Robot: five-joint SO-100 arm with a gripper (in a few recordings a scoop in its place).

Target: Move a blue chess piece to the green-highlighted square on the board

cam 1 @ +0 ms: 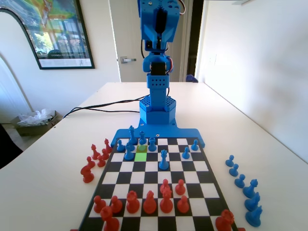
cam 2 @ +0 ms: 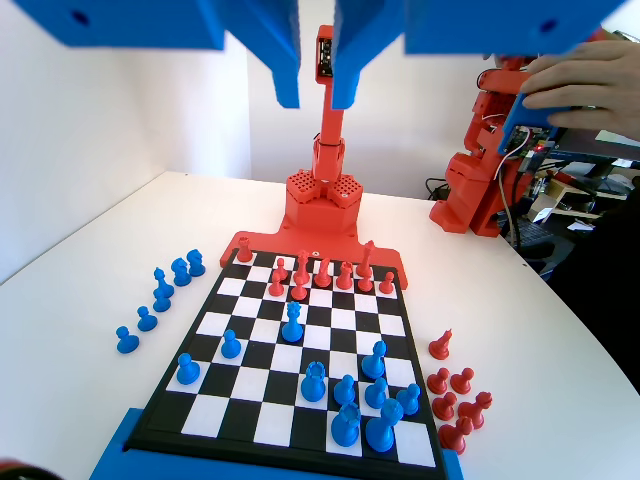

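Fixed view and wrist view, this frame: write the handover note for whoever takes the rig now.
Tool: raised high above the board, open, nothing between the jaws.
Green-highlighted square: bare, third row from the blue arm's end in the fixed view.
Blue chess piece: none picked yet; a blue pawn stands on the square just left of the green one in the fixed view.
Done: nothing.
Left: lower, grasp a pawn, set it on the green square, release.

red chess pieces (cam 1: pixel 149 202), framed poster (cam 1: pixel 57 31), door handle (cam 1: pixel 127 60)
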